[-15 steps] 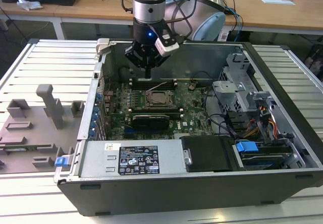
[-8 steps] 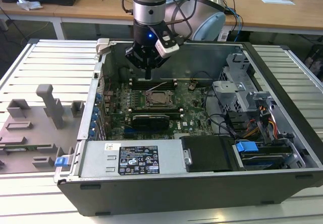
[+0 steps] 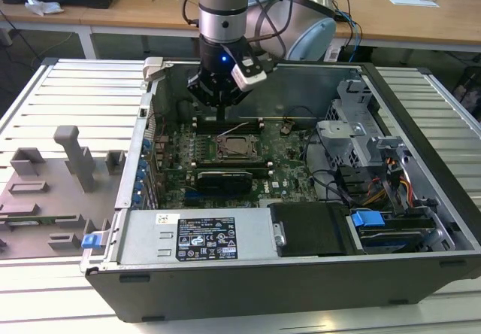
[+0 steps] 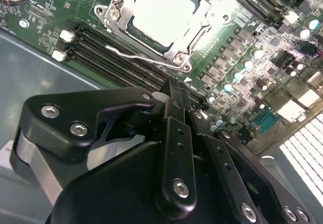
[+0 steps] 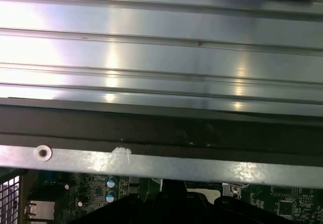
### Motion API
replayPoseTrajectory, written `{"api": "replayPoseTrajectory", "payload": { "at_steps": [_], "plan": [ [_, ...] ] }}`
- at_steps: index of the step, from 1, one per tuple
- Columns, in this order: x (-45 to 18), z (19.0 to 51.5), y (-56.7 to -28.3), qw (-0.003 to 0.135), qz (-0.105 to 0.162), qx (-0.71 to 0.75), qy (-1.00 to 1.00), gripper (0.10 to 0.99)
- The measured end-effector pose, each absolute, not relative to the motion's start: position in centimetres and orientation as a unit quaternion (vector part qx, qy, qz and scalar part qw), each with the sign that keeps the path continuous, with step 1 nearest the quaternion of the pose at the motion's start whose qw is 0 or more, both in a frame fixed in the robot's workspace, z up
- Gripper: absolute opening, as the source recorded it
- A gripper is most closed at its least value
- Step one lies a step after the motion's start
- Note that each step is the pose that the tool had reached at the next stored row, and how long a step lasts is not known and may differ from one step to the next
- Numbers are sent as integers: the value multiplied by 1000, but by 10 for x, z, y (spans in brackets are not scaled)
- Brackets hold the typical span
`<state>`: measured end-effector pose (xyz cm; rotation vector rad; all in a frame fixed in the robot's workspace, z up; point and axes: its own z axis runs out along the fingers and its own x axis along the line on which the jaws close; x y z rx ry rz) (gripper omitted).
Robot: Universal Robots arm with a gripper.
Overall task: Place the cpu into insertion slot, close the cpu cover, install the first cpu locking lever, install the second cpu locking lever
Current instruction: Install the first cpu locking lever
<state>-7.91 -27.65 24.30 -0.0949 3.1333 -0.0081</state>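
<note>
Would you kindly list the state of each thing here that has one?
cpu: seated in the insertion slot.
cpu cover: closed flat over the cpu.
locking lever: raised at a slant beside the cover.
gripper: shut, holding nothing, above the memory slots.
computer case: open, side panel off.

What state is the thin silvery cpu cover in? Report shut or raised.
Shut. The thin silvery metal cpu cover lies flat around the pale square cpu, in the second wrist view; a thin metal lever slants up from its edge.

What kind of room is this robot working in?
Probably a robot lab or workshop: an opened computer case sits on a slatted metal table, wooden desks stand behind, and the arm's claw hangs inside the case.
</note>
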Motion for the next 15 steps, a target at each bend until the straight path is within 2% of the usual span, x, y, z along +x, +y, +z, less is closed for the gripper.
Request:
{"api": "replayPoseTrajectory", "payload": {
  "at_steps": [15],
  "plan": [
    [-52,217,-275,-6,-2,-30,1000,106]
  ]
}}
